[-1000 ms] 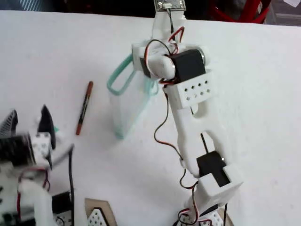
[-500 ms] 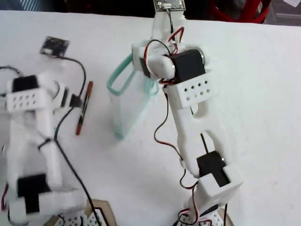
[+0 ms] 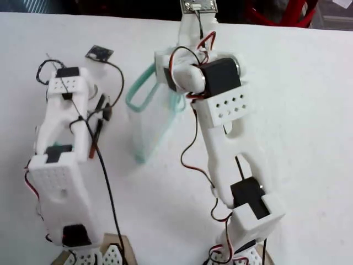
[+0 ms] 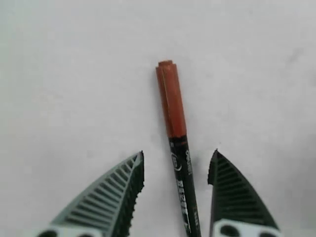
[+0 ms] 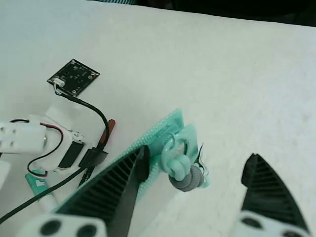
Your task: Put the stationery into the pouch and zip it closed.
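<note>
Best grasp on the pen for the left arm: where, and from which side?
Black barrel just behind the red cap, from above. The pen lies flat on the table, long and thin; the open left end effector straddles it crosswise.

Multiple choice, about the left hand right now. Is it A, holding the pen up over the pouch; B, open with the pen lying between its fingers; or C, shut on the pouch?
B: the left wrist view shows the left hand open and straddling the pen, which lies flat on the table.
</note>
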Controlling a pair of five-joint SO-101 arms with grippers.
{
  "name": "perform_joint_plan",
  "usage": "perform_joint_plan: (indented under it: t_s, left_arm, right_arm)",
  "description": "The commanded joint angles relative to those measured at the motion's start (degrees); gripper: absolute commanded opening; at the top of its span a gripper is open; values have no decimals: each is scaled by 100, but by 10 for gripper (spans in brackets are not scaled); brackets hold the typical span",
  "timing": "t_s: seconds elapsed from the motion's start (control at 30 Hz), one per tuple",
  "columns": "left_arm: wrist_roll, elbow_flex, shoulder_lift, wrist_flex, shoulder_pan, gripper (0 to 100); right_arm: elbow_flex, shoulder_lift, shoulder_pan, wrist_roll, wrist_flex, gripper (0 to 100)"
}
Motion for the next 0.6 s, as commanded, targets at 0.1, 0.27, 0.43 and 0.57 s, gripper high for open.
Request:
perform_joint_plan:
  t_s: [0.1, 0.27, 0.43, 0.57]
  left_arm:
    - [246, -844, 514, 53, 48, 181]
    - [26, -949, 655, 88, 295, 21]
    - [26, -1169, 646, 615, 409, 23]
    - [26, -2585, 646, 2022, 321, 23]
  right_arm:
    - [0, 13, -4, 9, 110, 297]
    - [0, 22, 4, 9, 110, 297]
    - [0, 22, 4, 9, 110, 297]
    - [9, 22, 4, 9, 119, 297]
